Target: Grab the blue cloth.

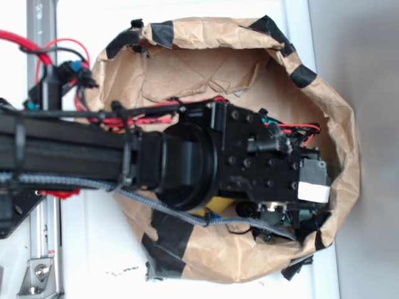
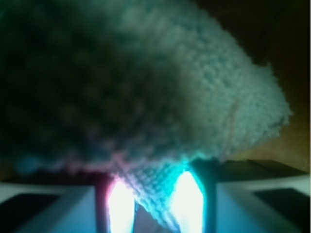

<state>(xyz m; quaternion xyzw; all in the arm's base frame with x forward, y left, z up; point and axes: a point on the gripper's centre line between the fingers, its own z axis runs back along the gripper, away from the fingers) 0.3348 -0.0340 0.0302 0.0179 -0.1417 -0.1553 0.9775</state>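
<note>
Arm [image 1: 75, 152] reaches from left into paper bag [image 1: 324, 99], wrist deep inside; yellow thing [image 1: 219, 204] peeks just under wrist, identity unclear

Wrist view – blue cloth [image 2: 194, 97] fills frame just ahead of gripper [image 2: 154, 204], tail of cloth hanging between fingers [image 2: 119, 201]

Jaws still closing on that tail – about to clamp on cloth, though only on narrow fold

Judgement: grip will be thin; squeeze firm, lift straight and slow out of bag, avoid dragging cloth on bag wall or fold may slip

Black WidowX arm [image 1: 75, 156] reaches horizontally from left, wrist down inside bag; gripper [image 2: 153, 204] fingers [image 2: 119, 204] closing on teal-blue fuzzy terry cloth [image 2: 194, 97]
</note>
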